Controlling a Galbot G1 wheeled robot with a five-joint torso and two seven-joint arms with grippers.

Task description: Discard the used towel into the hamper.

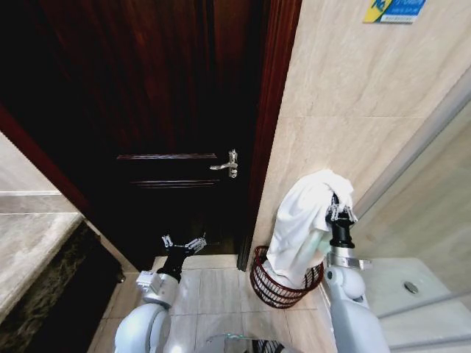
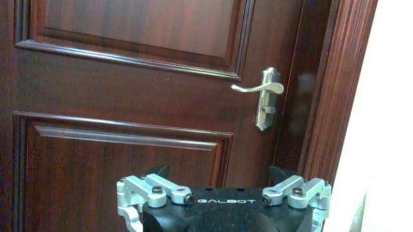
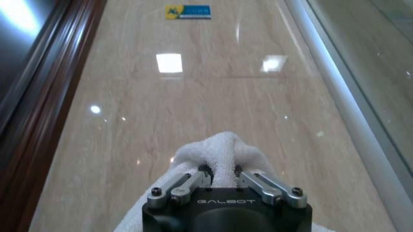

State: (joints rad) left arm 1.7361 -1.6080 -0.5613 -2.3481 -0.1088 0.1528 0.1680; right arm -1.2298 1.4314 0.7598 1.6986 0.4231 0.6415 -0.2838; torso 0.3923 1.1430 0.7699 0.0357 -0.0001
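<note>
Two arms share the head view, and the biggest thing ahead of them is the dark wooden door (image 1: pixel 147 110), shut, filling the frame from nine o'clock round to twelve. Its silver lever handle (image 1: pixel 227 165) sits near the centre of the picture with the lever pointing toward nine o'clock; the left wrist view shows the same handle (image 2: pixel 261 94) on its long upright plate. A reddish door frame (image 1: pixel 268 110) runs beside it, and the beige tiled wall (image 1: pixel 353 81) takes up the one-to-three o'clock side, with a small blue and yellow sticker (image 1: pixel 394 9) at the top edge.

Next in size is the white towel (image 1: pixel 302 228), at about four o'clock from centre. It hangs with its long axis nearly vertical, bunched top uppermost, loose end pointing down into the hamper (image 1: pixel 276 283), which stands on the tiled floor (image 1: pixel 213 287) against the wall, mouth upward.

Pinching the towel's top fold is the right gripper (image 1: pixel 341 213), raised and pointing up; the right wrist view shows its fingers (image 3: pixel 191 182) clenched on a ridge of cloth (image 3: pixel 216 152).

Low at seven o'clock, the left gripper (image 1: pixel 184 243) faces the door, jaws spread and holding nothing.
</note>
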